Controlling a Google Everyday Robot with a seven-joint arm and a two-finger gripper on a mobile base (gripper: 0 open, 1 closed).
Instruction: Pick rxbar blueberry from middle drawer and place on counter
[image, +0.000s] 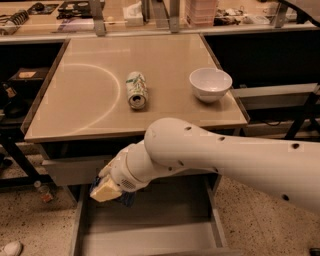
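Note:
My gripper (106, 190) is at the end of the white arm, low over the left part of the open middle drawer (170, 210), just in front of the counter's front edge. A small dark blue piece (128, 199) shows right under the gripper and may be the rxbar blueberry. It is held. The rest of it is hidden by the wrist. The beige counter (95, 107) with its white arc mark lies behind the gripper.
A green-white can (136, 90) lies on its side mid-counter. A white bowl (210, 84) stands at the counter's right. A grey drawer front (67, 170) sits under the counter edge at left. Cluttered shelves run along the back.

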